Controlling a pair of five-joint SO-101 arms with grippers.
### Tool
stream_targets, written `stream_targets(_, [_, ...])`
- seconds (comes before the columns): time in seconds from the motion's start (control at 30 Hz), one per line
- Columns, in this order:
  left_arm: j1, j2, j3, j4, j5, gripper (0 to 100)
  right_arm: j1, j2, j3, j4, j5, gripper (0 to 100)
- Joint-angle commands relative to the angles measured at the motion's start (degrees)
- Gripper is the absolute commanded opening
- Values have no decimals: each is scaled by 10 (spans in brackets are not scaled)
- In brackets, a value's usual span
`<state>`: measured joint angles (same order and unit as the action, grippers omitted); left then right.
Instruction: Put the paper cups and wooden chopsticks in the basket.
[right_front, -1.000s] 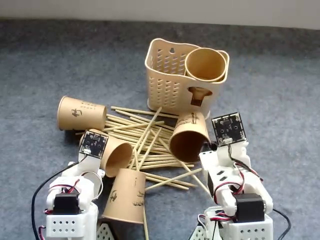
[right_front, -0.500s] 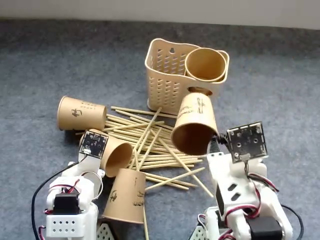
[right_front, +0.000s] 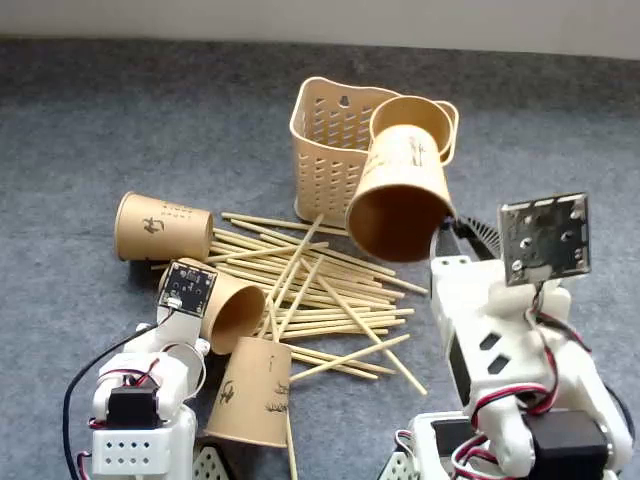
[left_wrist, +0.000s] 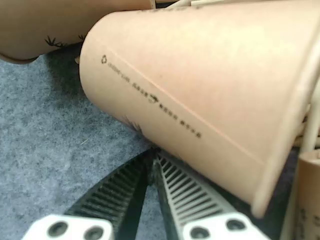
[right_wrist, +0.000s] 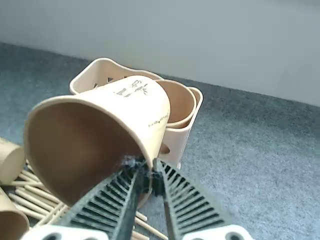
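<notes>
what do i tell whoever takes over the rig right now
Right tool: shut on the rim of the held cup, which is in the air by the basket and not yet inside.
Left tool: shut on nothing, tips against the side of the middle cup, which lies on the table.
Done: one nested cup stands in the basket.
Left: the held cup, the middle cup, the far-left cup, the near cup, and the whole chopstick pile, all but the held cup lying on the table.
</notes>
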<state>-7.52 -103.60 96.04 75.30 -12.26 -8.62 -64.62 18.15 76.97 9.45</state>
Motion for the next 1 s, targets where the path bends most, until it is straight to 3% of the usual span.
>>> stream_targets(0.0, [-5, -7, 11, 3, -1, 7, 4, 82, -98, 0, -25, 9])
stream_targets(0.4, [-5, -7, 11, 3, -1, 7, 6, 284, -267, -5, -119, 12])
stream_targets(0.73, [-5, -7, 11, 3, -1, 7, 38, 375, -282, -5, -178, 12])
stream_targets(0.97, [-5, -7, 11, 3, -1, 7, 55, 397, -278, -1, -179, 13])
